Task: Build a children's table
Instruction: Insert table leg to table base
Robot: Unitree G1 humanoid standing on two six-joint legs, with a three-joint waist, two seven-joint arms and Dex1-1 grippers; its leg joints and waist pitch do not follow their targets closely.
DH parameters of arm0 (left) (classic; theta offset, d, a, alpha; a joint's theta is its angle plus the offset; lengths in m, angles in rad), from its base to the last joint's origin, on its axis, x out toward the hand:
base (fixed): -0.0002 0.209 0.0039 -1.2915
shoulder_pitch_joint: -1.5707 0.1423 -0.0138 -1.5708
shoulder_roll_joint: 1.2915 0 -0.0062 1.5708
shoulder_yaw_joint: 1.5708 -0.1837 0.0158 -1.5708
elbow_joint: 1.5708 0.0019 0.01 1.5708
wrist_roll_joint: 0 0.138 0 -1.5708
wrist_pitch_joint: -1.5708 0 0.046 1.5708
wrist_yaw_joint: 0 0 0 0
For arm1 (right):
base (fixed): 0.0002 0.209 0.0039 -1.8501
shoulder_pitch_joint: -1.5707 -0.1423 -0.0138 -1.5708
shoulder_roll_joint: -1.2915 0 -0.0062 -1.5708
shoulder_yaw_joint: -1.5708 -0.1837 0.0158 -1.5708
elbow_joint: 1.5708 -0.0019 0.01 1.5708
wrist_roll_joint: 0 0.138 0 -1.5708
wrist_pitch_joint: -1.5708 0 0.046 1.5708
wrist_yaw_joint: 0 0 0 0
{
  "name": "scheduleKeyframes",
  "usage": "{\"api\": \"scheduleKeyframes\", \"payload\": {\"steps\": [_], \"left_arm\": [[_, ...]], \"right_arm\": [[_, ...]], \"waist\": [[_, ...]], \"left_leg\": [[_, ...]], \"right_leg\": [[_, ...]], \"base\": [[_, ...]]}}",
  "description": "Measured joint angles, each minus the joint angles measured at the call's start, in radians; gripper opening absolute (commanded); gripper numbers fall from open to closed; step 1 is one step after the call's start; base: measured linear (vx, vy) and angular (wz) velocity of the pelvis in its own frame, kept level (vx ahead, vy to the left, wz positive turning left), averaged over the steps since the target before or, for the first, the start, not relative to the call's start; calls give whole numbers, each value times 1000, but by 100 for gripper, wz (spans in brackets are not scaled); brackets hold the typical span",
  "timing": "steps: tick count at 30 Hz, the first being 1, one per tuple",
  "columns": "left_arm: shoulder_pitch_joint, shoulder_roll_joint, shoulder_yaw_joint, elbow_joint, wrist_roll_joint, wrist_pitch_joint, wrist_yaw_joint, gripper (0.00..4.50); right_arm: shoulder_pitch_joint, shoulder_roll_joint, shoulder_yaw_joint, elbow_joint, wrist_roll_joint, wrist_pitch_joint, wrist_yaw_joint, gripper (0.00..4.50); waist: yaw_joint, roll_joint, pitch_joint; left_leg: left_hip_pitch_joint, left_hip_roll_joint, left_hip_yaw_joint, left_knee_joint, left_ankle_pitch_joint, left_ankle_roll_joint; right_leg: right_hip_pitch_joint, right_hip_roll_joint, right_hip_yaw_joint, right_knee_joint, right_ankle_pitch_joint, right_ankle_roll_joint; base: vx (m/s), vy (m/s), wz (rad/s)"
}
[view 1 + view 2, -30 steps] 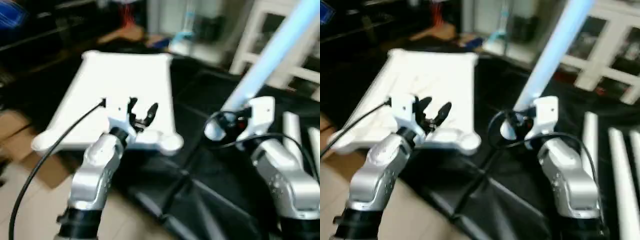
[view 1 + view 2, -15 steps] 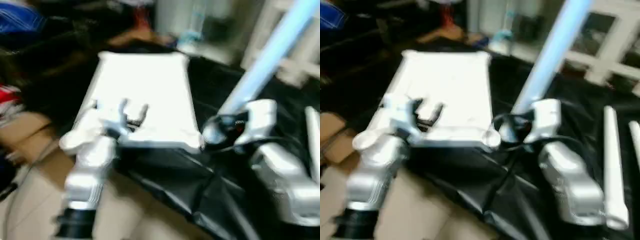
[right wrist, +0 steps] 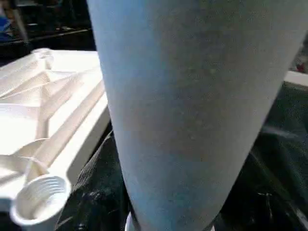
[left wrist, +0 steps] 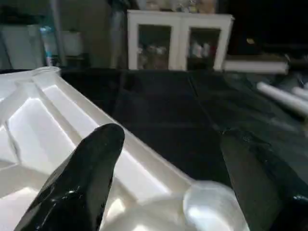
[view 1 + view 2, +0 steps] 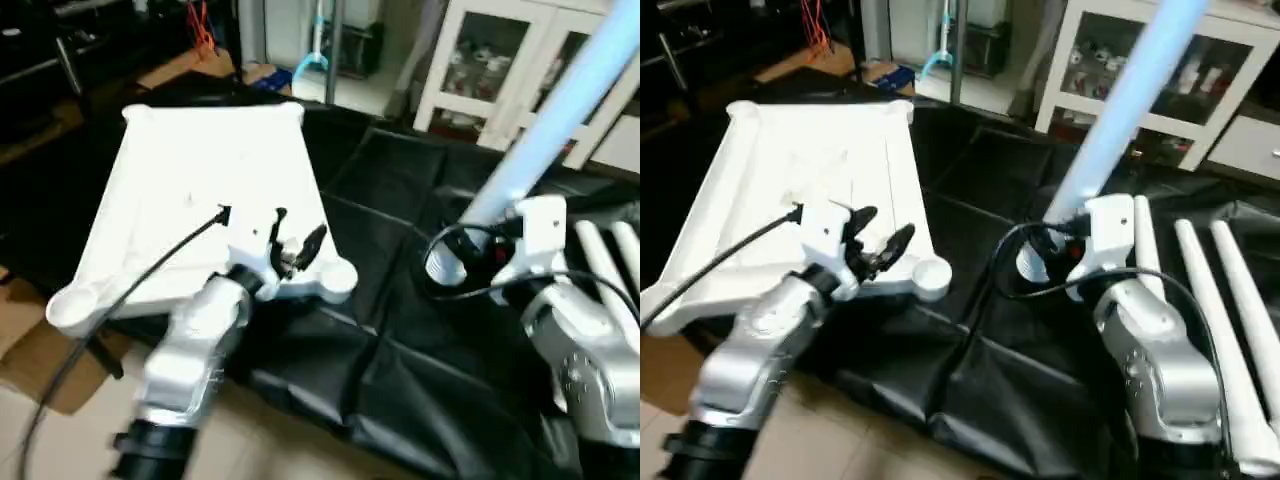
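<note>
Left eye view: left gripper (image 5: 297, 238) spread over tabletop (image 5: 190, 190); right gripper (image 5: 478, 252) clamps leg (image 5: 560, 115).

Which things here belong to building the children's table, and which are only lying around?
For the job:
- white plastic square table top, ribbed underside up, round corner socket
- long white tubular leg, held in the right gripper
- spare white tubular legs on the black sheet
- left gripper, open at the top's edge

Lying about:
- white glass-door cabinet
- brown cardboard on the floor
</note>
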Motion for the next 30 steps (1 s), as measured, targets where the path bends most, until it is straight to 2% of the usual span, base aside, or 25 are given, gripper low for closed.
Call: {"api": "scheduleKeyframes", "payload": {"steps": [2, 3, 5, 6, 10, 13, 18, 24, 26, 27, 30], "left_arm": [[-2, 20, 7, 10, -5, 0, -34, 393], [-18, 32, 13, 32, -13, -1, -62, 399], [-71, 80, 15, 91, -44, -2, -145, 405], [-98, 110, 33, 121, -61, -2, -189, 431], [-152, 168, 52, 196, -101, 10, -313, 445], [-207, 265, -37, 319, -71, 17, -496, 448], [-285, 280, -111, 533, -14, -33, -640, 448], [-420, 275, -163, 783, 82, -151, -669, 448], [-431, 272, -166, 812, 91, -168, -672, 448], [-438, 265, -170, 838, 101, -178, -674, 411], [-466, 249, -181, 919, 122, -216, -678, 408]], "right_arm": [[-13, -11, -3, 17, 3, -3, 13, 189], [-20, -21, -6, 30, 5, -7, 23, 189], [-35, -49, -2, 46, 8, -10, 63, 189], [-38, -61, -1, 47, 14, -16, 84, 189], [-37, -84, 9, 46, 30, -18, 154, 189], [-35, -103, 47, 43, 43, -18, 224, 189], [-29, -130, 75, 40, 60, -17, 289, 189], [-24, -142, 91, 32, 64, -16, 321, 189], [-23, -145, 91, 30, 64, -16, 322, 189], [-22, -147, 91, 28, 64, -16, 322, 189], [-17, -154, 91, 23, 64, -15, 322, 189]], "waist": [[-1, 5, 5], [-1, 7, 11], [-2, 9, 21], [-4, 10, 23], [-4, 10, 23], [-4, 10, 23], [3, 11, 23], [3, 11, 23], [2, 11, 23], [0, 12, 24], [0, 12, 24]], "left_leg": [[12, 18, 20, -2, 9, 0], [24, 23, 30, -2, 11, -1], [35, 31, 46, -3, 8, -7], [36, 32, 48, -7, 12, -10], [39, 32, 49, -13, 22, -14], [39, 32, 50, -18, 25, -15], [38, 32, 51, -27, 30, -7], [38, 32, 52, -27, 30, -7], [40, 32, 52, -27, 30, -7], [40, 32, 52, -27, 30, -8], [40, 33, 52, -27, 31, -9]], "right_leg": [[15, -1, -4, -7, 5, -6], [26, -2, -4, -9, 3, -3], [33, -3, -1, -9, 2, 0], [34, -4, 0, -11, 2, 0], [39, -4, 1, -15, 11, -1], [38, -3, 1, -13, 15, -6], [35, -3, 0, -16, 12, -7], [35, -3, 0, -16, 12, -8], [36, -3, 0, -15, 12, -8], [36, -3, 0, -15, 12, -8], [36, -3, 0, -14, 12, -8]], "base": [[-85, -22, 6], [-64, -16, 14], [-57, -4, 15], [-63, -4, 6], [-31, 0, -1], [0, 0, 0], [0, 0, 0], [0, 0, 0], [0, 0, 0], [0, 0, 0], [0, 0, 0]]}}
